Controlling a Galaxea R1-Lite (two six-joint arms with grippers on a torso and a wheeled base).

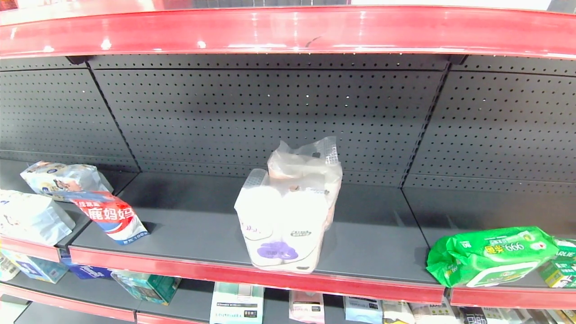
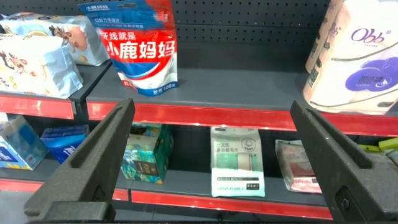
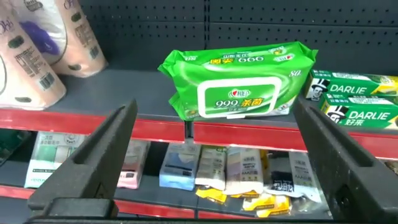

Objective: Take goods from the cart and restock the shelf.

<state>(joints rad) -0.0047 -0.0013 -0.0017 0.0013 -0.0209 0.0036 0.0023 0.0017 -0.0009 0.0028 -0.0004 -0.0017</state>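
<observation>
My left gripper [image 2: 212,107] & right gripper [image 3: 214,106]: both wide open, empty. White film-wrapped toilet-roll pack [image 1: 283,220] stands mid grey metal shelf board [image 1: 189,216], at front edge. Est. light, squashy, slick film; I'd grip across sides.

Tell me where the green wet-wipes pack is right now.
In the head view, the green wet-wipes pack lies on the right of the grey shelf, at its red front edge, left of the toothpaste boxes and right of the toilet-paper pack.
</observation>
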